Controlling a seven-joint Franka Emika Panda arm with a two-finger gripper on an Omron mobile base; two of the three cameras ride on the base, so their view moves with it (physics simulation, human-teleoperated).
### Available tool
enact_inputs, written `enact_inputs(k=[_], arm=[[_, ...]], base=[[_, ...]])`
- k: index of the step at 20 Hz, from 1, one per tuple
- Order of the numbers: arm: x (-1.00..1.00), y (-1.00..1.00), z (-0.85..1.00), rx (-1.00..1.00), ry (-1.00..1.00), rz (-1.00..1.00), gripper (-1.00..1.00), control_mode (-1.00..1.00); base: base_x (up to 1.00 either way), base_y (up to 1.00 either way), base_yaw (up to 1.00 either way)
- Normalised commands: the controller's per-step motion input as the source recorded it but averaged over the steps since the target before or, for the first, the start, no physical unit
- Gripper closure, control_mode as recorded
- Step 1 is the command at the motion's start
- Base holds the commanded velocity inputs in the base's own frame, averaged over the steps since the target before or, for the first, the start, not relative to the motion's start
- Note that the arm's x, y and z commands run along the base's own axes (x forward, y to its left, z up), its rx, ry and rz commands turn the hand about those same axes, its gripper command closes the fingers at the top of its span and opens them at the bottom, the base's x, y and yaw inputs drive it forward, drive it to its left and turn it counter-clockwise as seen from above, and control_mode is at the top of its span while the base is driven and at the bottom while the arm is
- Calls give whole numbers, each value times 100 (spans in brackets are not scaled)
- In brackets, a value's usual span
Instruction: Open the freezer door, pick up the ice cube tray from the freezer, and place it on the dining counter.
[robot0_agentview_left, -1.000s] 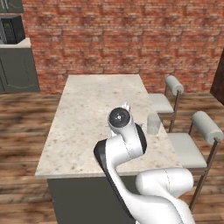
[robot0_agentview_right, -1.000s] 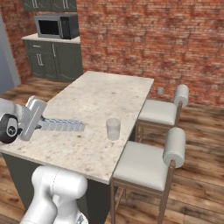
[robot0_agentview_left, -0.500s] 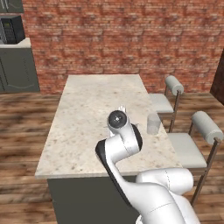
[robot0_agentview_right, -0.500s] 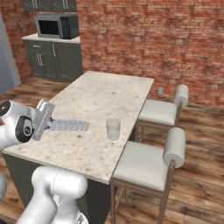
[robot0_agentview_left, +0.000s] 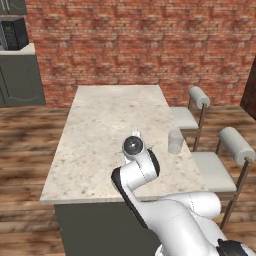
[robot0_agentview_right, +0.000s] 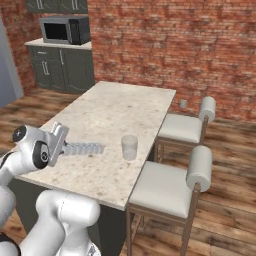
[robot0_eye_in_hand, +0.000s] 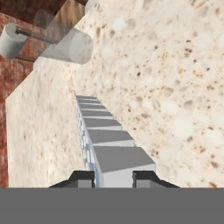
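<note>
Brick-walled kitchen with a wood floor, and the dining counter (robot0_agentview_right: 130, 107) with its speckled beige top runs down the middle. Two padded stools (robot0_agentview_right: 172, 182) sit along its right side, and a microwave (robot0_agentview_right: 65, 30) sits on dark cabinets at the far left. The gripper (robot0_eye_in_hand: 113, 177) is low over the near left part of the counter, narrowed most of the way and clamped on the near end of the ice cube tray (robot0_agentview_right: 82, 148). The tray sticks out flat from the fingers toward the right, just above or on the stone, can't tell which. A clear glass (robot0_agentview_right: 129, 147) stands near the tray's far end, not touching it.
</note>
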Motion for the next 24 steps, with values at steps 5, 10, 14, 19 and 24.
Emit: enact_inputs(k=[5, 10, 14, 19, 24], arm=[[32, 5, -48, 0, 0, 0, 100, -100], [21, 8, -45, 1, 0, 0, 100, -100], [0, 16, -22, 1, 8, 0, 100, -100], [0, 11, -10, 2, 13, 0, 100, -100], [0, 3, -4, 3, 15, 0, 100, -100]], base=[[0, 0, 0], [0, 0, 0], [0, 0, 0], [0, 0, 0], [0, 0, 0]])
